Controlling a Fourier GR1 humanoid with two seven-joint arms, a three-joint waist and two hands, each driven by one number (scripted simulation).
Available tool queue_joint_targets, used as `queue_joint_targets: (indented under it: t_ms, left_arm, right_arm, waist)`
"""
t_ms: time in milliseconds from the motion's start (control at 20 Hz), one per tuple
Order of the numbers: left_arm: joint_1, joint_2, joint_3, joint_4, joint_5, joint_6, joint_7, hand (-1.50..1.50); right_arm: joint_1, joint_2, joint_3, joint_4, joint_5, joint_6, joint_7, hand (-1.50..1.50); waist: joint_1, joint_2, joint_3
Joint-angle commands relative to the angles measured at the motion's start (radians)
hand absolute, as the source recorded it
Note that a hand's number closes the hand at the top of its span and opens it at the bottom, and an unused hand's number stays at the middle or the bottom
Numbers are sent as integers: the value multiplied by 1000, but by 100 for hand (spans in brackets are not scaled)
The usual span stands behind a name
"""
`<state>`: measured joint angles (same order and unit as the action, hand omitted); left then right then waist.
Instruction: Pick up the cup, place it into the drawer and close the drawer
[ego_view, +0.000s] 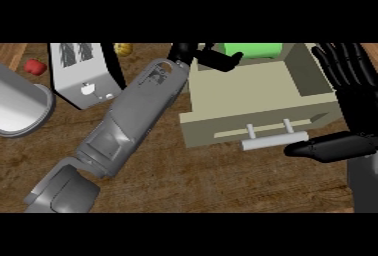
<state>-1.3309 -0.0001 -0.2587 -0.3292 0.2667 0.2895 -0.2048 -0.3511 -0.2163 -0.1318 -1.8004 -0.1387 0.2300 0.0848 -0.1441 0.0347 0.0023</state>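
Observation:
A green cup (258, 50) is held in my left hand over the far end of the open beige drawer (251, 95), partly cut off by the picture's top edge. My left forearm crosses the counter diagonally from the lower left. My left hand (210, 56) is at the drawer's far left corner, its fingers curled against the cup's left side. The right hand (347, 80) stands open along the drawer's right wall, fingers pointing away. Its thumb (328, 147) lies just right of the white drawer handle (273, 141).
A white toaster (81, 75) stands at the back left. Beside it are a small red object (35, 66) and a yellow object (123, 48). A grey round pan (22, 107) sits at the left edge. Wooden counter (221, 185) lies in front of the drawer.

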Motion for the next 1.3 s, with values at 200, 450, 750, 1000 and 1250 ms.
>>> queue_joint_targets:
  t_ms: [200, 450, 750, 1000, 1250]
  left_arm:
    - [55, 0, -85, 28, 61, -32, -42, -150]
    - [90, 0, -50, -34, 172, -23, -121, -150]
    - [80, 0, -4, -94, 293, -69, -224, -150]
    - [41, 0, 18, -78, 332, 18, -270, -150]
    - [64, 0, 5, -55, 365, 11, -283, -150]
  right_arm:
    - [-55, 24, 42, 14, 4, 0, 7, -150]
    - [-91, 33, 91, 34, -103, 107, 20, -150]
    - [-76, 10, 217, 43, -210, 292, 75, 150]
    - [-27, -161, 279, 27, -120, 443, 134, 150]
    - [-3, -195, 306, 12, 116, 389, 107, -150]
  waist:
    - [-56, 18, -1]
    - [-70, 22, -2]
    - [-42, 12, -4]
    - [-3, -5, -3]
    - [64, -17, -1]
